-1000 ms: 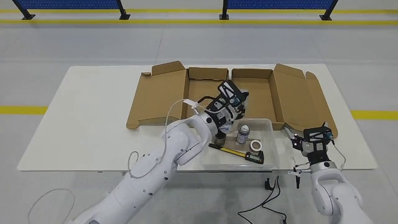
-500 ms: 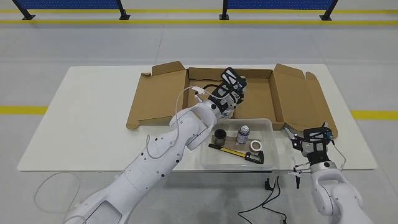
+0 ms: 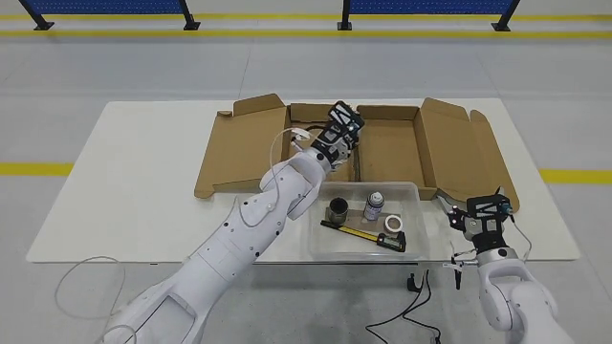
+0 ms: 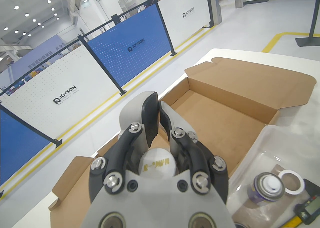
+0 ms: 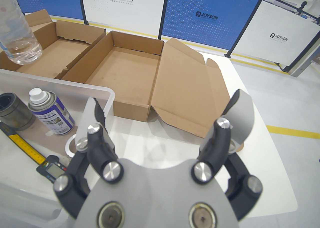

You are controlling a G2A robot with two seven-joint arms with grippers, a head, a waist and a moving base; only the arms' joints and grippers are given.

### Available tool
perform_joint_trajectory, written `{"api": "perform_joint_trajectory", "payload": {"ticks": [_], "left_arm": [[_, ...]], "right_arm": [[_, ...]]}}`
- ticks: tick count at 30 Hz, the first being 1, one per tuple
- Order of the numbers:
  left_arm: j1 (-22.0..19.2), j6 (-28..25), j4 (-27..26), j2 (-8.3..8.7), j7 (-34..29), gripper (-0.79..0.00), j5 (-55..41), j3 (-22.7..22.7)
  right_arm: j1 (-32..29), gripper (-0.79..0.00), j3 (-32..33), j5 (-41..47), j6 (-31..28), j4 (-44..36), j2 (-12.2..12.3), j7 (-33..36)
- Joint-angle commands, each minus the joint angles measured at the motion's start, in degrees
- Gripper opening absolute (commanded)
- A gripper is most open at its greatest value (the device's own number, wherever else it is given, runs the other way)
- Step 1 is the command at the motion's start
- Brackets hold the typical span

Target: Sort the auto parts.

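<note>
White tabletop (image 3: 134,182) carries two open cardboard boxes side by side along its far half and one clear bin at the near edge.

1. Left box (image 3: 244,158): flaps folded outward, lying flat on the tabletop. The left arm extends across the near wall of this box.
2. Left pincer (image 4: 156,111): positioned over the left box, close to the wall shared with the right box. It is clenched on a clear plastic bottle (image 5: 15,36). The left wrist view shows the bottle's white top seated between the two fingers (image 4: 150,114). The right wrist view shows the bottle body hanging base-down, slightly tilted, low over the floor of the left box. Whether the base touches the floor cannot be told.
3. Right box (image 3: 387,153): touching the left box, with its large flap laid out towards the right end of the tabletop.
4. Clear bin (image 3: 363,184): just in front of both boxes, mostly in front of the right one. Contents, left to right:
   - metal cylinder (image 3: 337,212), upright;
   - spray can (image 3: 374,205), upright, white nozzle, just beside the cylinder;
   - white ring (image 3: 393,223), lying flat near the can;
   - caliper (image 3: 368,236) with a yellow scale, lying flat along the near wall of the bin.
5. Right pincer (image 5: 166,100): released, with its fingers spread wide and nothing between them. It sits above the tabletop to the right of the bin, near the right box's outer flap, well apart from the left pincer.
</note>
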Motion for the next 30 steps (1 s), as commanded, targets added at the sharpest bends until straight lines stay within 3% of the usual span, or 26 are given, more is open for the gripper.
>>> {"api": "perform_joint_trajectory", "payload": {"ticks": [1,30], "left_arm": [[0.26,0.11,1.38,-0.06,1.49,-0.785,2.25,0.39],[0.27,2.1,15.59,-1.2,8.77,-0.785,2.07,-5.6]], "right_arm": [[0.0,0.0,0.0,0.0,0.0,0.0,0.0,0.0],[0.0,0.0,0.0,0.0,0.0,0.0,0.0,0.0]]}}
